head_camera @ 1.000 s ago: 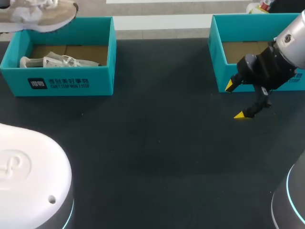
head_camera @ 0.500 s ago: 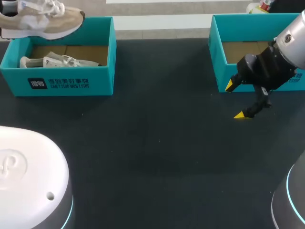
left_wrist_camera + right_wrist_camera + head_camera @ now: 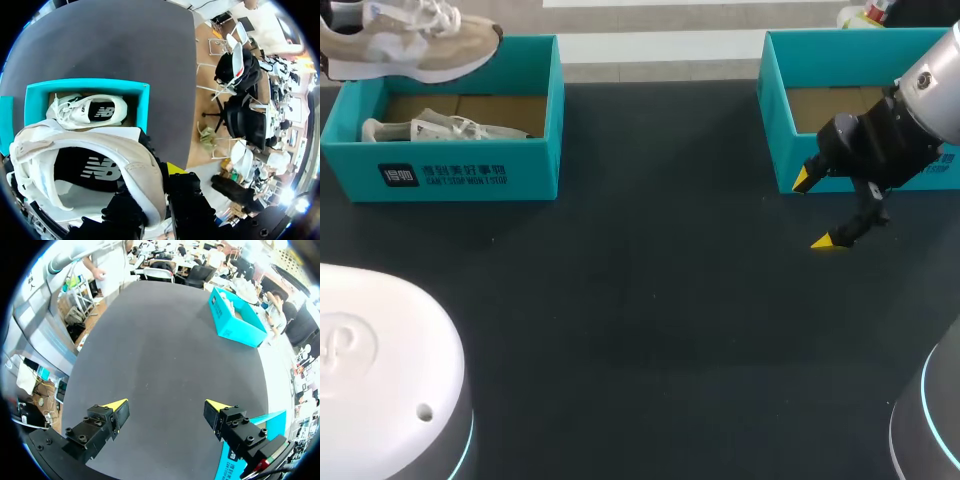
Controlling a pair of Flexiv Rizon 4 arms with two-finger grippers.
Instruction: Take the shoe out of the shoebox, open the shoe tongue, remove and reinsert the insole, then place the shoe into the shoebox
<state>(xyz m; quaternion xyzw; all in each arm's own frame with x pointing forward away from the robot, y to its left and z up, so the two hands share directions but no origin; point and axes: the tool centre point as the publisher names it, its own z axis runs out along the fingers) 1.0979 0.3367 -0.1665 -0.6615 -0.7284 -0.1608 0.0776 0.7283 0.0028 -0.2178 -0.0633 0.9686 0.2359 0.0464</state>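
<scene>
A beige and white shoe [image 3: 412,45] hangs in the air over the back left corner of the left teal shoebox [image 3: 450,175]. In the left wrist view my left gripper [image 3: 159,192] is shut on the shoe's [image 3: 95,170] collar wall, one finger inside the opening and one outside. A second shoe [image 3: 87,111] lies in the shoebox [image 3: 143,107] below. My right gripper [image 3: 817,210] hangs open and empty just in front of the right teal shoebox [image 3: 775,120]. In the right wrist view its fingers [image 3: 116,407] stand wide over bare tabletop.
The second shoe [image 3: 445,128] lies sole down on the cardboard floor of the left box. The right box shows only its cardboard floor. My arms' white housings [image 3: 380,370] fill the near corners. Dark tabletop [image 3: 650,290] spreads between the boxes.
The held shoe has shifted a little to the right and slightly down over the left box. The right arm has stayed put.
</scene>
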